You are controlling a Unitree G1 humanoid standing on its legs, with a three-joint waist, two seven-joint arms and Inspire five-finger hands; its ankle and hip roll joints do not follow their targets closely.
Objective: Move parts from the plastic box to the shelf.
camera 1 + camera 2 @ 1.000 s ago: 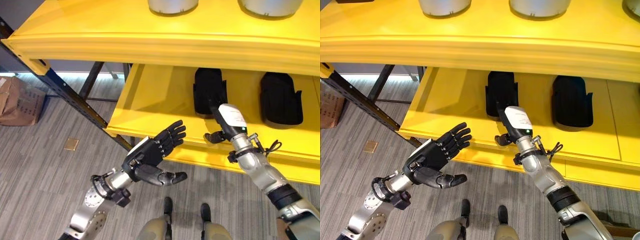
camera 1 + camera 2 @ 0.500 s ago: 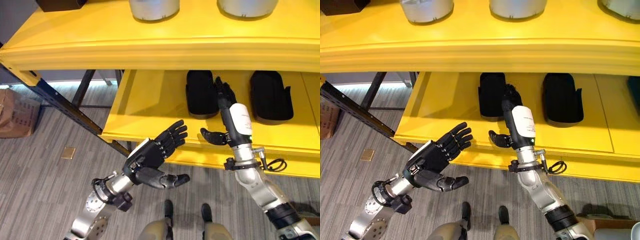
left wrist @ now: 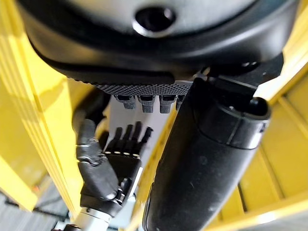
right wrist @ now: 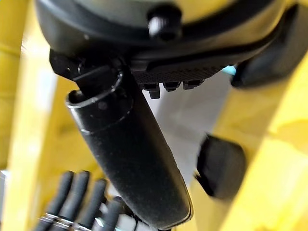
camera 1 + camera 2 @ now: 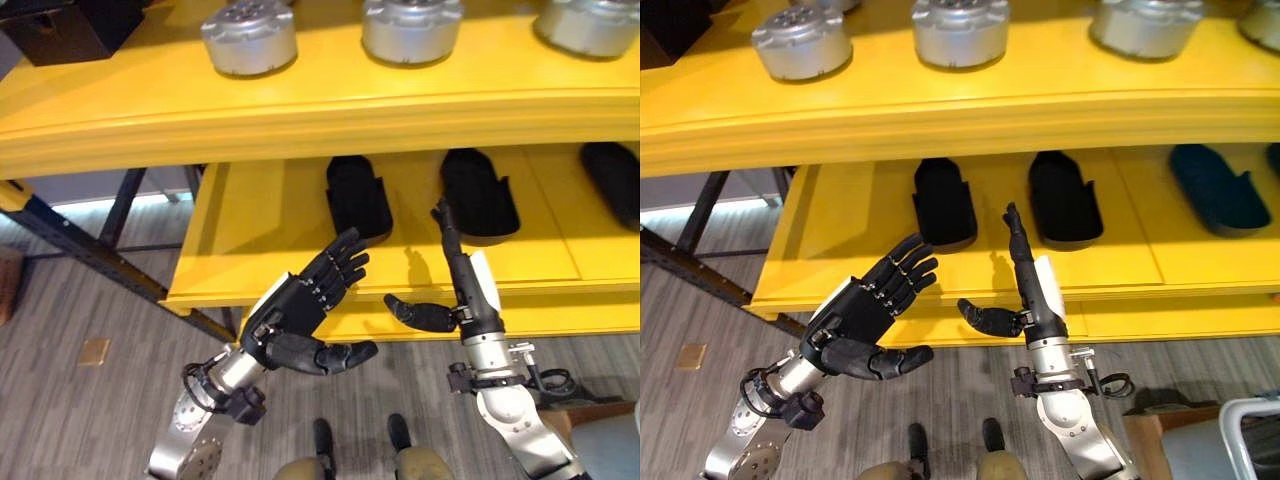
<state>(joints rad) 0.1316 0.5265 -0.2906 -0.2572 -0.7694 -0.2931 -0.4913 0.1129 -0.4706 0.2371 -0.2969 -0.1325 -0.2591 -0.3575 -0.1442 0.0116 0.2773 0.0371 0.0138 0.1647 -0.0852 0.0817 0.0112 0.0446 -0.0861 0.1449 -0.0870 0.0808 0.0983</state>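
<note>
Right robot hand (image 5: 462, 300) withdrawn from black part (image 5: 357, 196) on shelf (image 5: 300, 105), fingers straight; left robot hand (image 5: 300, 312) spread, empty.

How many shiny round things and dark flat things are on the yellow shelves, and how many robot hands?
Silver round parts: 4 along the front, the last cut by the view's edge
Dark flat parts: 4
Robot hands: 2, left hand and right hand, both open
Total: 10; more may lie beyond the edges.

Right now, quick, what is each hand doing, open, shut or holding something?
Left hand: open, fingers spread, holding nothing, in front of the yellow shelf.
Right hand: open, fingers straight, holding nothing.
</note>
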